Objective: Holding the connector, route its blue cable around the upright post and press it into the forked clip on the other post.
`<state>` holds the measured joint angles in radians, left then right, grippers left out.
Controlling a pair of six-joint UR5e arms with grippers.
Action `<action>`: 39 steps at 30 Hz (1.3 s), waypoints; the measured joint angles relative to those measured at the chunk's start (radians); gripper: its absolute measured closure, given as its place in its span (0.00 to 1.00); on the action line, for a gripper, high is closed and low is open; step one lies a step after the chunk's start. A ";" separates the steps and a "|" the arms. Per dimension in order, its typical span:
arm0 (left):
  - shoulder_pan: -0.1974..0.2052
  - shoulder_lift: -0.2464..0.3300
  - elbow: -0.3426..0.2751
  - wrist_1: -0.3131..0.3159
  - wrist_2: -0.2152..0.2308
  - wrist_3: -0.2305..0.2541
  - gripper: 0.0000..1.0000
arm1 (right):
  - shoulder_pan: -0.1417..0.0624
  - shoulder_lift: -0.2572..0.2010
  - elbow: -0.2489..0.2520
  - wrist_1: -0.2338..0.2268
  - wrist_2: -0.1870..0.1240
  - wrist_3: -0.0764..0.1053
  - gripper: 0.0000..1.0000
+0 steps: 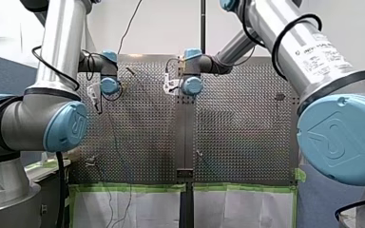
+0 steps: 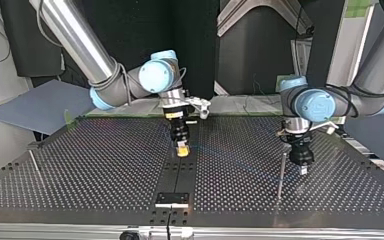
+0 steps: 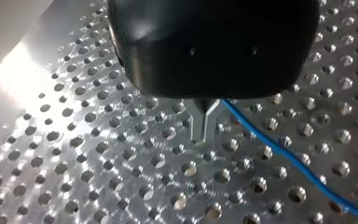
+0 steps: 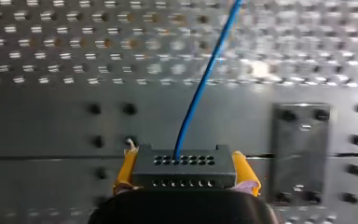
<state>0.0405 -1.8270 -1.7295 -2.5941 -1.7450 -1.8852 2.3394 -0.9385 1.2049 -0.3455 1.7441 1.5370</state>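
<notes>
The connector is a dark grey, matte rectangular block with two rows of small round holes. It is pinched at its short ends between the yellow pads of my right gripper. Its long axis runs from pad to pad, across the gripper, and its holed face is turned toward the wrist camera. From that face the blue cable, thin, smooth and round, leaves ahead of the gripper and leans slightly to one side over the perforated sheet. In the top view this gripper hangs point-down at the centre of the frame, over the smooth dark strip that splits the shiny, dimpled metal table; a small black plate lies lower on the strip. My left gripper stands at the right of the frame, just beside a thin upright steel post. In its wrist view a glossy black body carries two narrow metal fingers, drawn together with only a hairline slit between them. The cable runs just beside them, slanting away over the holes; I cannot tell whether it touches them.
</notes>
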 joint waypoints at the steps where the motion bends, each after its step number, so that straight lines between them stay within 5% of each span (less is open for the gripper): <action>1: -0.002 0.000 0.000 0.000 0.000 0.000 0.78 | 0.000 0.002 0.000 0.005 0.000 0.000 1.00; 4: -0.008 0.000 0.000 -0.001 0.001 0.000 0.69 | 0.000 0.007 0.000 0.018 0.000 -0.001 0.98; 6: -0.011 0.000 0.000 -0.001 0.002 -0.001 0.52 | 0.000 0.008 0.000 0.025 0.001 -0.001 0.98; 21: -0.018 0.000 0.000 0.005 0.047 -0.040 0.11 | 0.013 0.012 0.049 0.021 0.001 -0.007 0.95; 39: -0.027 0.000 0.000 -0.001 0.033 -0.041 0.09 | -0.017 0.013 0.191 -0.093 0.019 -0.002 0.95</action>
<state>0.0134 -1.8275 -1.7291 -2.5956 -1.7116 -1.9258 2.3223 -0.9251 1.3961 -0.4383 1.7628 1.5353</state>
